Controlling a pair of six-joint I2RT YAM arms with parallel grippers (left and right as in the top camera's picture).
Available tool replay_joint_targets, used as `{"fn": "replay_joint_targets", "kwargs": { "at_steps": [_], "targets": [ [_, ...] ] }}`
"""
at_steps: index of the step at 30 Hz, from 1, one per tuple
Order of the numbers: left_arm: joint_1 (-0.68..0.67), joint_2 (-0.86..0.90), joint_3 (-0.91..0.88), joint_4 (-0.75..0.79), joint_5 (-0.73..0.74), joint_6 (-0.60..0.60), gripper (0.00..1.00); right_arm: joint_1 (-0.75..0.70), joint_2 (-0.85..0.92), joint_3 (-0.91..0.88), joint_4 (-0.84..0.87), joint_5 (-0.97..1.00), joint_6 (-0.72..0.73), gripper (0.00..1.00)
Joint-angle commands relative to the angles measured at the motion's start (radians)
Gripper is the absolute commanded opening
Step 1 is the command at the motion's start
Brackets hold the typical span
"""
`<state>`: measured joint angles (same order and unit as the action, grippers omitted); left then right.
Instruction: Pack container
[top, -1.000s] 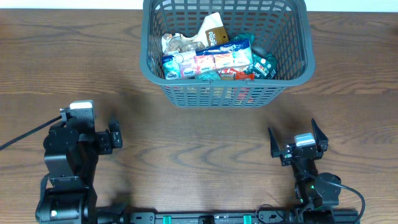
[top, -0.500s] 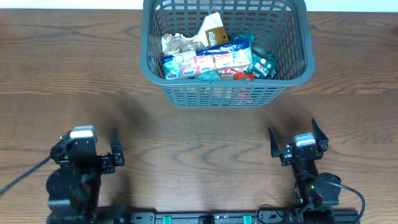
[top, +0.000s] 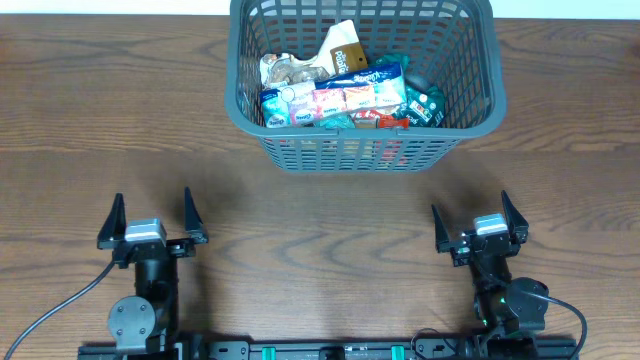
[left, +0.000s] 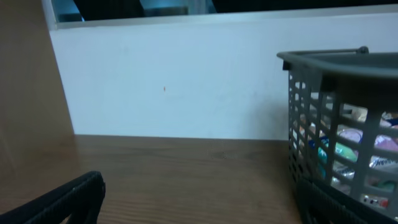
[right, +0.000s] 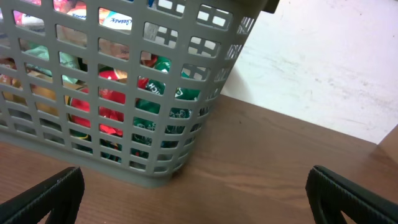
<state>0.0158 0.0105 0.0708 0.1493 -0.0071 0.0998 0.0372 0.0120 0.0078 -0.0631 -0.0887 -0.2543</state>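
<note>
The container (top: 258, 128) is a large dark grey lattice basket at the back middle of the table. It holds several colourful snack packets (top: 345, 95). It also shows at the right edge of the left wrist view (left: 323, 68) and at the upper left of the right wrist view (right: 214, 74). My left gripper (top: 151, 220) is open and empty near the front left edge, far from the basket. My right gripper (top: 478, 225) is open and empty near the front right edge, in front of the basket's right corner.
The wooden table (top: 320, 215) lies bare between the grippers and the basket. A white wall (left: 174, 81) stands behind the table. A black cable (top: 50, 315) runs from the left arm's base.
The left arm has turned its wrist near the front edge, its fingers still spread and pointing forward. The right arm and the basket have not moved.
</note>
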Motion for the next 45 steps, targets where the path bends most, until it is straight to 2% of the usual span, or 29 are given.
{"fn": "replay_joint_targets", "kwargs": {
  "at_steps": [1,7,14,45],
  "targets": [
    [-0.008,-0.008,-0.053,0.039,-0.001,-0.016,0.98,0.01,-0.007,-0.002,-0.005,0.01,-0.005,0.99],
    [-0.02,-0.008,-0.067,-0.044,0.003,-0.016,0.99,0.01,-0.007,-0.002,-0.005,0.01,-0.005,0.99],
    [-0.024,-0.008,-0.067,-0.211,0.19,-0.018,0.99,0.01,-0.007,-0.002,-0.005,0.01,-0.005,0.99],
    [-0.062,-0.007,-0.067,-0.201,0.209,-0.031,0.99,0.01,-0.007,-0.002,-0.005,0.01,-0.005,0.99]
  ]
}}
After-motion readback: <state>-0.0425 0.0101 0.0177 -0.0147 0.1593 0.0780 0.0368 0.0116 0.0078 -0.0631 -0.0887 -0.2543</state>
